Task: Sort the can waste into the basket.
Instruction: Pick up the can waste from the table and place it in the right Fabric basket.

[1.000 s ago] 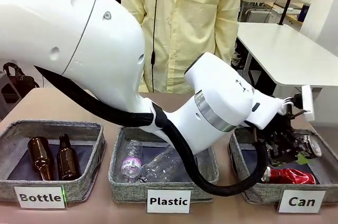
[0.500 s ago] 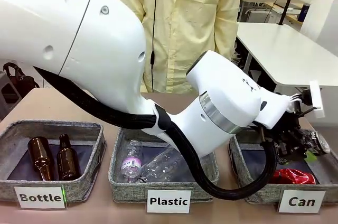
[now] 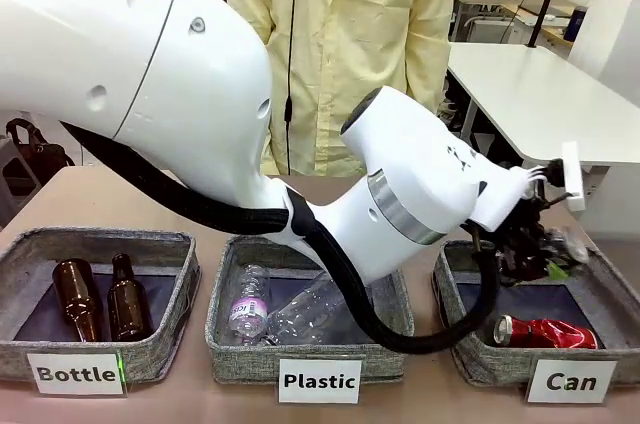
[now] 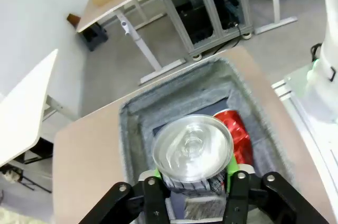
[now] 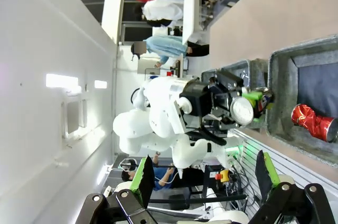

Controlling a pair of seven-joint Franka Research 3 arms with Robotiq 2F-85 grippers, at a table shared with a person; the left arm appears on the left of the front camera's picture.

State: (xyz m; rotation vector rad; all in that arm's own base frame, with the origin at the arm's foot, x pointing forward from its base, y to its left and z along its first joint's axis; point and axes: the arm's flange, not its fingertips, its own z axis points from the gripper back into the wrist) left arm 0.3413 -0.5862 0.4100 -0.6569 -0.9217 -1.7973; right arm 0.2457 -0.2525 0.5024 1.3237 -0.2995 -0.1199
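Note:
My left gripper [image 3: 545, 249] hangs over the grey "Can" basket [image 3: 478, 362] at the right end of the row. Its green pads [image 4: 233, 165] press on a dark crushed can [image 4: 193, 147] whose silver end faces the wrist camera. That can [image 3: 562, 242] is held above the basket, clear of its floor. A shiny red crushed can [image 3: 548, 332] lies inside the basket [image 4: 132, 129], and in the left wrist view the red can [image 4: 238, 135] shows just behind the held one. My right gripper [image 5: 206, 176] is open with nothing in it, far back from the bins, looking at the left arm and the basket [image 5: 280, 97].
The "Plastic" bin [image 3: 310, 329] in the middle holds clear bottles, and the "Bottle" bin [image 3: 95, 289] on the left holds two brown bottles. A person in a yellow coat [image 3: 345, 34] stands at the far side. The left arm's bulk spans the table above the bins.
The left gripper has risen a little and turned over the Can basket with the dark can still between its pads. More of the red can now shows.

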